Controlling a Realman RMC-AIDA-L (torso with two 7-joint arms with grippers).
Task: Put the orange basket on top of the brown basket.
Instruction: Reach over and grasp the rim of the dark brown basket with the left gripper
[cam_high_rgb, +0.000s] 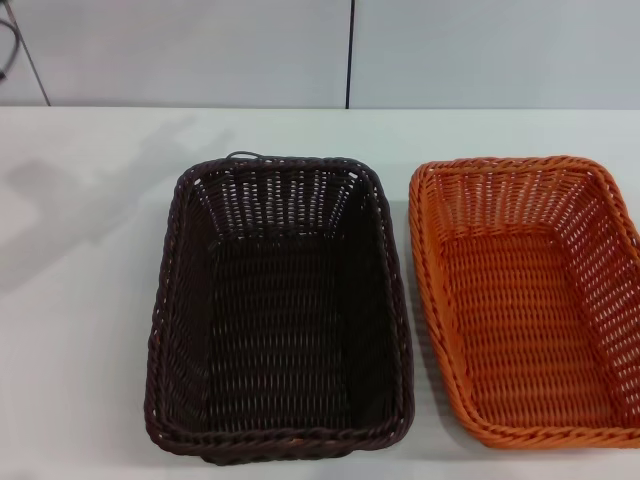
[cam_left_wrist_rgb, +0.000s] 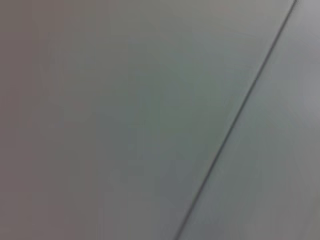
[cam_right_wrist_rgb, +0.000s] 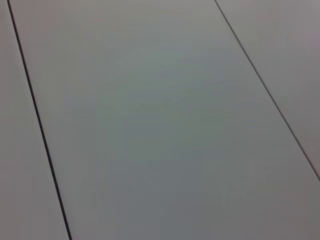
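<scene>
While both baskets are sitting side by side on the white surface (cam_high_rgb: 90, 300), the orange basket (cam_high_rgb: 530, 300) is lying just right of the brown basket (cam_high_rgb: 280, 310), apart from it. Neither end effector is showing, so grip state: can't tell; wrist views are showing only grey panels.

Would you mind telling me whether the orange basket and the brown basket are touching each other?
Apart. The head view shows a strip of bare white table running between the brown basket and the orange basket along their facing sides.
</scene>
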